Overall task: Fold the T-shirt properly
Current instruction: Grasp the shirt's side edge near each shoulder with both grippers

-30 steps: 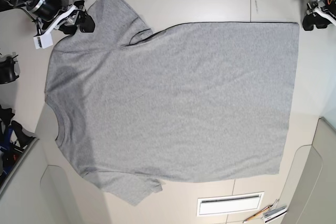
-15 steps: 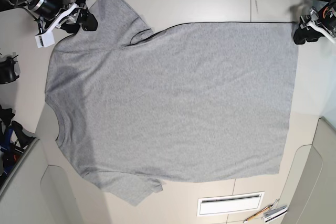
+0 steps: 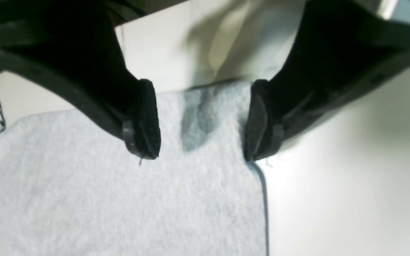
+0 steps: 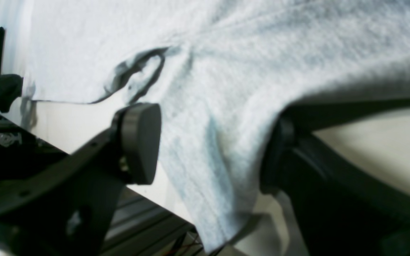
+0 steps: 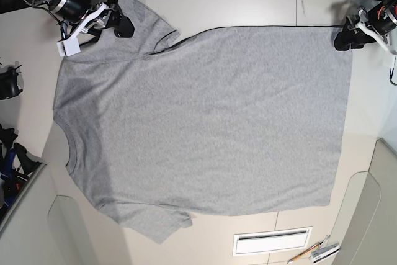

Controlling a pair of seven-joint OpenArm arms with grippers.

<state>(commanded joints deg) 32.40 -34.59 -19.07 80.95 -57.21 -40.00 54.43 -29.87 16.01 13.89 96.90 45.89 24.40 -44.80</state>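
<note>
Between each pincer's open fingers lies the T-shirt (plain grey).

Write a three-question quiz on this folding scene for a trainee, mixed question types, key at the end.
1. True or false: both black two-fingered grippers, the left and the right, are open.

2. Multiple choice: in the base view, where is the left gripper?
a) over the bottom hem
b) over the T-shirt's upper corner on the view's right
c) over the white rectangular plate

3. Fill in the blank: the large heather-grey cotton T-shirt lies spread out, and the side facing up shows ____ lettering.

Key: 1 true; 2 b; 3 no
</note>
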